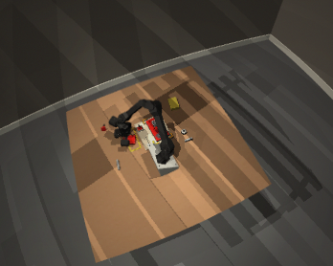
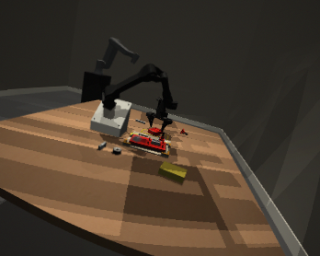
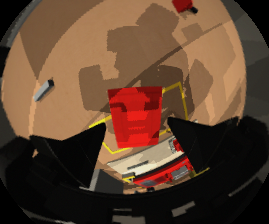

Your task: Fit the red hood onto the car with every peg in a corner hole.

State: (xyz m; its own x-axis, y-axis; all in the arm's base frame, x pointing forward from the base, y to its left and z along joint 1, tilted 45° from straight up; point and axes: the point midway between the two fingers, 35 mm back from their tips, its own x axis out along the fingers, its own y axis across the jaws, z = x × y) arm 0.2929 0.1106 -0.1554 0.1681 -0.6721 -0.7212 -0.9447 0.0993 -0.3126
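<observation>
The red hood lies on the table inside a yellow outline, beside the jig. My gripper is open and empty, pointing down above the hood. In the wrist view the hood shows between and slightly beyond the two fingertips. The red chassis sits in the pale jig, between the hood and the yellow block. A grey part, perhaps the engine block, shows on its deck. The pegs and hood holes are too small to tell.
A yellow block lies beyond the chassis. A small red part and a grey piece lie around the hood. A wheel-like part and a small rod lie across the chassis.
</observation>
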